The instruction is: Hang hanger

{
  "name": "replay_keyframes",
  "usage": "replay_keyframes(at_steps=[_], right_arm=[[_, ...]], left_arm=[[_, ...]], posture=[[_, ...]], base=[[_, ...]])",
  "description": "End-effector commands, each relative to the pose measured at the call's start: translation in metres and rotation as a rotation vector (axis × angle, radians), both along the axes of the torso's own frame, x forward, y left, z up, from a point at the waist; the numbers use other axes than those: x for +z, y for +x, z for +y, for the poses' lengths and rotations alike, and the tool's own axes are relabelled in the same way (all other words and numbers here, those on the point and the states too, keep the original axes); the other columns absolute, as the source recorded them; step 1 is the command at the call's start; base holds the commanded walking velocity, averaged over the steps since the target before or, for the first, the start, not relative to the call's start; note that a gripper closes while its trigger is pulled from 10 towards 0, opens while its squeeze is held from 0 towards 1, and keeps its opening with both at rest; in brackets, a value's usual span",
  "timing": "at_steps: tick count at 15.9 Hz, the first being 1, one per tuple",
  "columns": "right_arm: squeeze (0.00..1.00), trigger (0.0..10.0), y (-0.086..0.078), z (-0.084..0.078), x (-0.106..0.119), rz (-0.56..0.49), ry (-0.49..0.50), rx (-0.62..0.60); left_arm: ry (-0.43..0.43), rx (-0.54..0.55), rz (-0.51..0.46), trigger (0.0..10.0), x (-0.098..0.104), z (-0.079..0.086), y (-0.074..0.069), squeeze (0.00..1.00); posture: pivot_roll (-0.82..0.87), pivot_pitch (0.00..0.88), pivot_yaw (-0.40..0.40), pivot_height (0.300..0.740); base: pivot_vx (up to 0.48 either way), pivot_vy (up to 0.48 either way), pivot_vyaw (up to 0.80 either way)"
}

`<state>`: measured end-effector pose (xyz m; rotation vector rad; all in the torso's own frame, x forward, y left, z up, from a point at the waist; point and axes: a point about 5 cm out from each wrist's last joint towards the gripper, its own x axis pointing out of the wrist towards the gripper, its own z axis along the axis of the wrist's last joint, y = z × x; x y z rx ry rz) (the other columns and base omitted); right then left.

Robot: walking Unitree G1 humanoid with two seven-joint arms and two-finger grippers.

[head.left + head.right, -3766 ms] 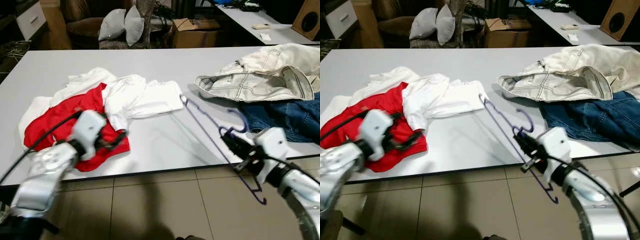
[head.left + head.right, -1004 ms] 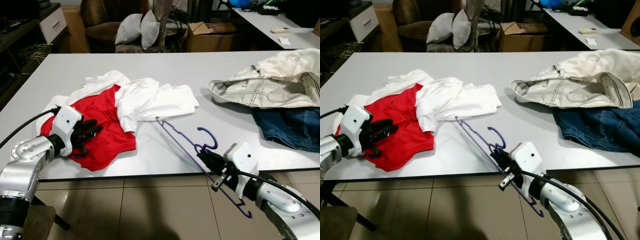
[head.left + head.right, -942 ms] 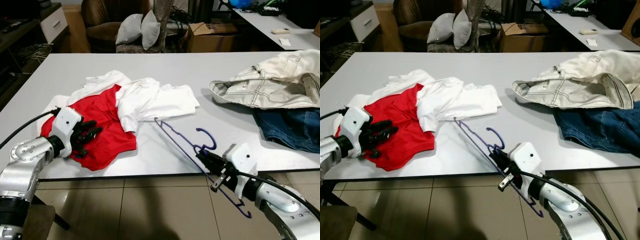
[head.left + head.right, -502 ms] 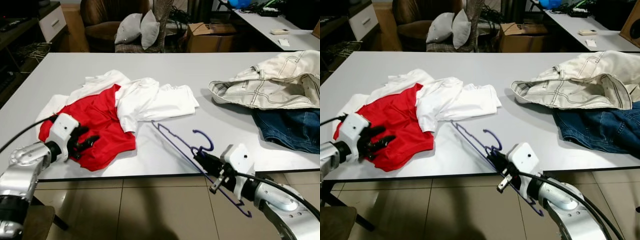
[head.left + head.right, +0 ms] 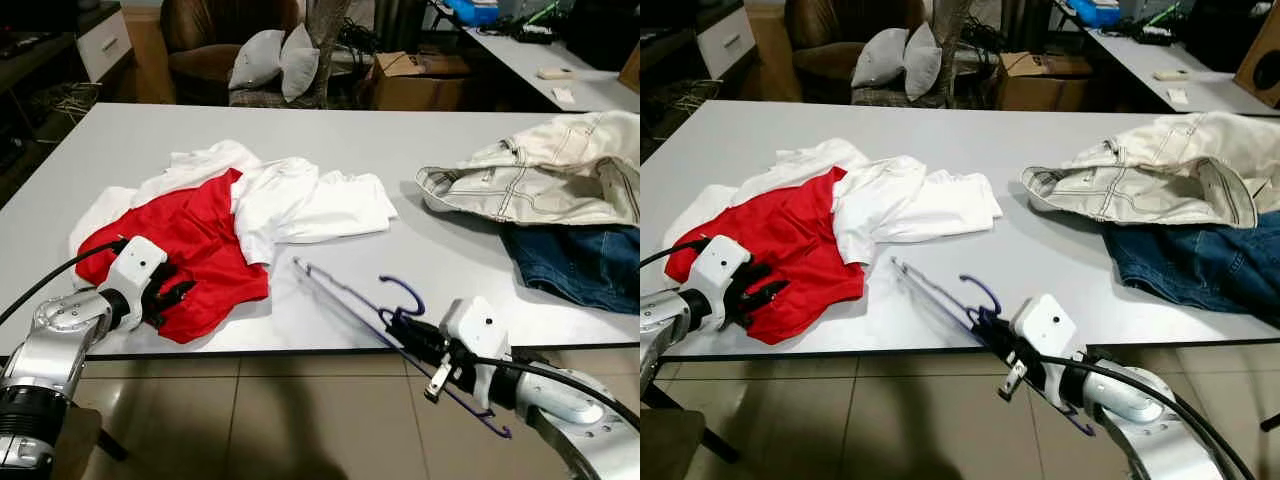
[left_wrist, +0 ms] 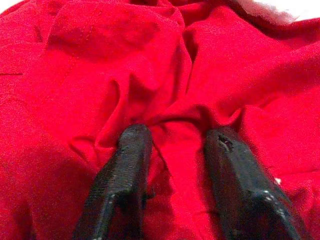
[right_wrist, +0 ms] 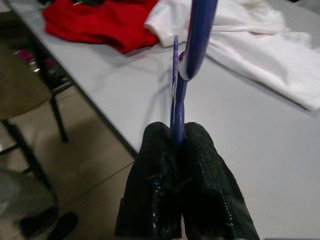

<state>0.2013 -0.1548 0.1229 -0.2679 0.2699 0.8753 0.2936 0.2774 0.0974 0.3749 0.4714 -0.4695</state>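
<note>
— Progress so far, seen from your head?

— Hanger (image 5: 352,303) in my grasp, nothing hung yet. From the head views, my right gripper (image 5: 398,326) holds the purple wire just under the hook at the near edge of the white table (image 5: 420,140), one end of the hanger over the tabletop, the other past the edge over the floor. My left gripper (image 5: 172,293) sits on the red shirt (image 5: 205,245), beside the white shirt (image 5: 300,195). Pale jeans (image 5: 540,175) and blue jeans (image 5: 580,262) lie off to my right.

— And the left wrist?

— My fingers (image 6: 127,165) are parted, pressed into red folds, cloth between them but not pinched.

— The right wrist?

— Fingers (image 7: 200,165) clamped tight on the purple wire, hook rising ahead.

— What's left?

— I judge nearly everything: grip the shirt, get it onto the hanger, then hang it.
</note>
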Motion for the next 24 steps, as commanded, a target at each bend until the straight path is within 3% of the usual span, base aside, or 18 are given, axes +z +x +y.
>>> replay_keyframes(at_steps=[1,8,12,18,19,22,24], right_arm=[[0.0,10.0,-0.001,-0.001,-0.002,0.024,-0.001,0.041],[0.0,10.0,0.004,-0.009,-0.002,0.01,-0.038,0.034],[0.0,10.0,0.003,-0.011,-0.002,0.008,-0.037,0.027],[0.0,10.0,0.004,-0.008,-0.001,0.001,-0.021,0.013],[0.0,10.0,0.007,-0.005,0.001,-0.01,-0.013,0.021],[0.0,10.0,0.01,0.004,0.004,-0.03,0.006,0.046],[0.0,10.0,0.014,0.012,0.008,-0.067,0.036,0.042]], left_arm=[[-0.011,-0.002,0.071,0.0,-0.015,-0.003,-0.007,0.0],[-0.02,0.025,0.005,0.0,-0.012,-0.005,-0.005,0.0],[-0.128,0.07,-0.077,0.0,0.0,-0.014,0.006,0.0],[-0.671,0.103,-0.418,0.0,0.105,-0.053,0.058,0.0],[-0.808,0.089,-0.502,0.0,0.137,-0.064,0.07,0.0],[-0.938,0.029,-0.613,0.0,0.192,-0.083,0.085,0.0],[-1.016,-0.066,-0.678,0.0,0.234,-0.099,0.09,0.0]], posture=[[0.01,0.0,-0.053,0.74],[0.0,0.0,-0.056,0.74],[-0.01,0.0,-0.048,0.74],[-0.01,0.0,-0.047,0.74],[0.0,0.0,-0.046,0.74],[-0.01,0.0,-0.032,0.74],[-0.01,0.0,-0.013,0.74]], base=[[0.0,0.0,0.0],[0.0,0.0,0.0],[0.0,0.0,0.0],[0.0,0.0,0.0],[0.0,0.0,0.0],[0.0,0.0,0.0],[0.0,0.0,0.0]])
